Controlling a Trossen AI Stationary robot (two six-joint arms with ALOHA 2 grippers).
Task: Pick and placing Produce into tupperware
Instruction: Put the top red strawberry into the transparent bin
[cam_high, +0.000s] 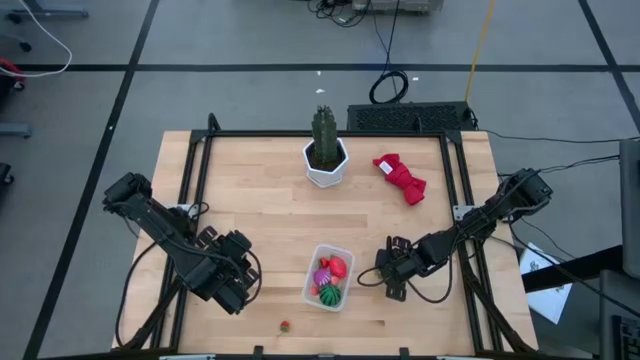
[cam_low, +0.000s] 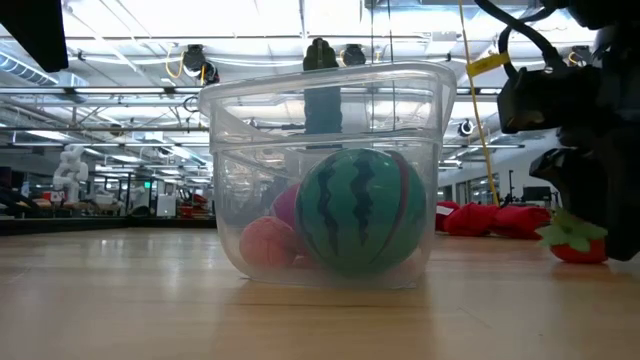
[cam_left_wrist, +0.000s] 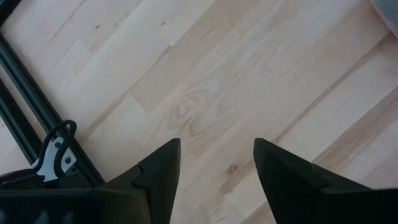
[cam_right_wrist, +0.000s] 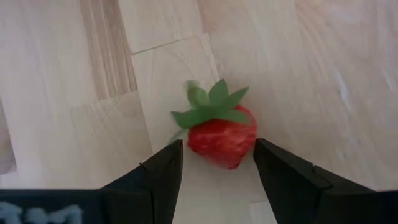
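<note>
Right end effector (cam_right_wrist: 212, 163) sits low on the surface just right of the tupperware (cam_high: 331, 277), fingers part open, straddling a toy strawberry (cam_right_wrist: 221, 135). You can't confirm contact; it looks not yet gripped. Expect it light, hard and slick, so pinch across the red body, not the thin green leaves. The tupperware already holds the green striped ball (cam_low: 362, 211), a red piece (cam_high: 337, 266) and pinkish pieces. One tiny red bit (cam_high: 285, 325) lies loose near the front edge. Left end effector (cam_left_wrist: 216, 160) is part open, holding nothing, over bare wood.
</note>
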